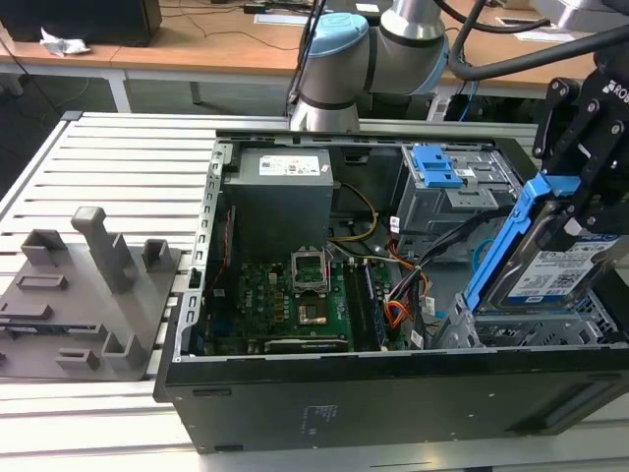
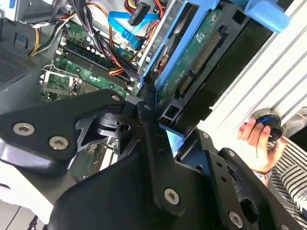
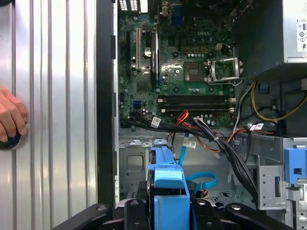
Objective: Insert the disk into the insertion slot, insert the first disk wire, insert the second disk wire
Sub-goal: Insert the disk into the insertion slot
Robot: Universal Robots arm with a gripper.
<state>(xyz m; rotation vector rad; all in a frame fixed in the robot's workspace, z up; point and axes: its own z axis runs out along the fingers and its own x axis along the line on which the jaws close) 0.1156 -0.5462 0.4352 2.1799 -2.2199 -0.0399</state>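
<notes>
Exterior view, left to right. At the far left a grey plastic fixture (image 1: 93, 295) w/ upright posts sits on the slatted aluminium surface (image 1: 128, 157), well apart from the work.

Centre: open PC case (image 1: 393, 403) lying on its side, inside facing up, which gives the arm access from above. Inside it, the PSU (image 1: 280, 192) is at the far side and the motherboard (image 1: 295, 295) is nearer, its CPU socket (image 1: 313, 270) bare.

Right of that stands the tall grey cage w/ blue latch (image 1: 439, 167). A loose cable bundle (image 1: 403, 305) drapes between board and cages. A blue SATA cable (image 3: 183, 151) hangs free too, so prob. neither wire is plugged yet.

Near right: the disk (image 1: 555, 275) in its blue carrier is tilted steeply, lower edge already inside the insertion slot (image 1: 521, 332), partway in. The tilt looks meant to lead the low end further into the bay.

The gripper (image 1: 578, 211) has it by the carrier's upper end. Its fingers (image 3: 135, 213) are closed on the blue frame from both sides, leaving the low end free.

A person's hand (image 3: 9, 120) rests on a round button on the surface beside the case, maybe a stop control.
</notes>
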